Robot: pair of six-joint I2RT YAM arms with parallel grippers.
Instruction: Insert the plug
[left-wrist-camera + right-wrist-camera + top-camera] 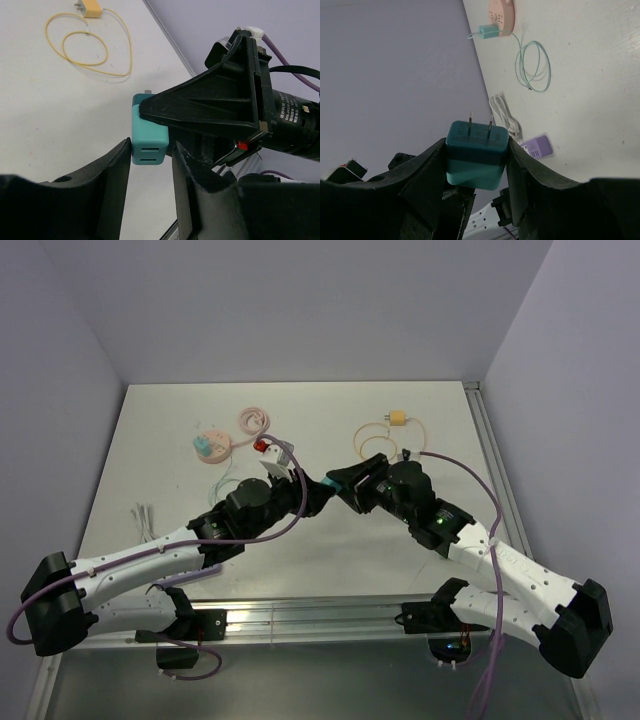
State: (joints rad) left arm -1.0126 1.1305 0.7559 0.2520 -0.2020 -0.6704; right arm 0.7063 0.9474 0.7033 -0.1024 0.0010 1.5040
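- Right gripper [477,146]: narrowed and clamped on the teal plug [476,162], whose prongs [490,122] point away from the wrist.
- Left gripper [151,146]: fingers spread, with the plug's base at their tips; whether they touch it cannot be told.
- Left arm [140,565] and right arm [505,565]: they reach in from the lower corners and meet mid-frame above the table [160,440].
- Pink socket hub [212,448]: upper left, well apart from the plug.

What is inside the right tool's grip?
A teal plug, clamped in the right tool, with its two metal prongs sticking out at the top. The fingers cover its sides, and its lower end is visible between them.
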